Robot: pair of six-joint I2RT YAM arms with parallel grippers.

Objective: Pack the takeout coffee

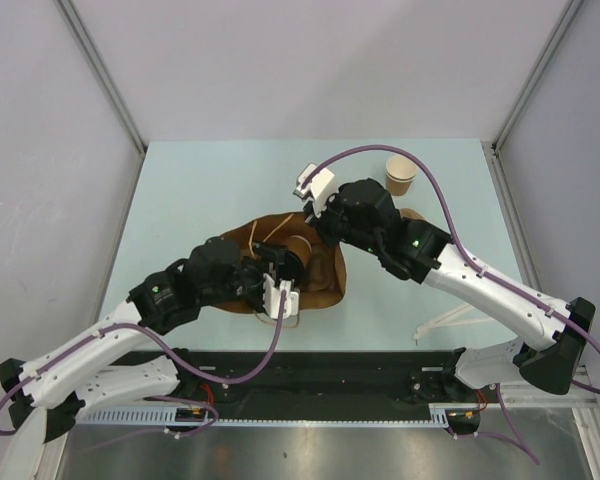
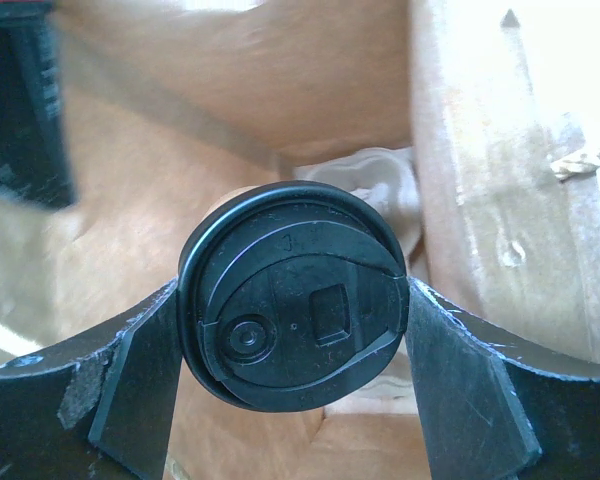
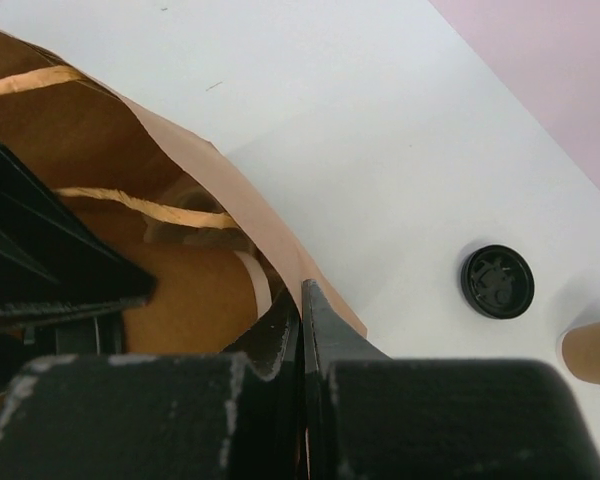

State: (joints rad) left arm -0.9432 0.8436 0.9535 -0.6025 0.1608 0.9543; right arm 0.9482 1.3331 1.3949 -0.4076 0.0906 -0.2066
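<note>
A brown paper bag (image 1: 325, 285) stands mid-table, its mouth facing up. My left gripper (image 1: 283, 262) reaches into it, shut on a cup with a black lid (image 2: 292, 295); both fingers (image 2: 130, 390) press the lid's rim, and the cup body is hidden below. The bag's inside (image 2: 230, 80) surrounds it. My right gripper (image 3: 302, 300) is shut on the bag's upper edge (image 3: 250, 200) and holds the mouth open; it also shows in the top view (image 1: 318, 230). A lidless tan kraft cup (image 1: 400, 175) stands apart at the back right, also at the right wrist view's edge (image 3: 592, 352).
A loose black lid (image 3: 497, 281) lies on the pale table near the kraft cup. A brown piece (image 1: 413, 215) shows beside the right arm, mostly hidden. A clear plastic piece (image 1: 448, 321) lies front right. Something white (image 2: 380, 175) sits inside the bag.
</note>
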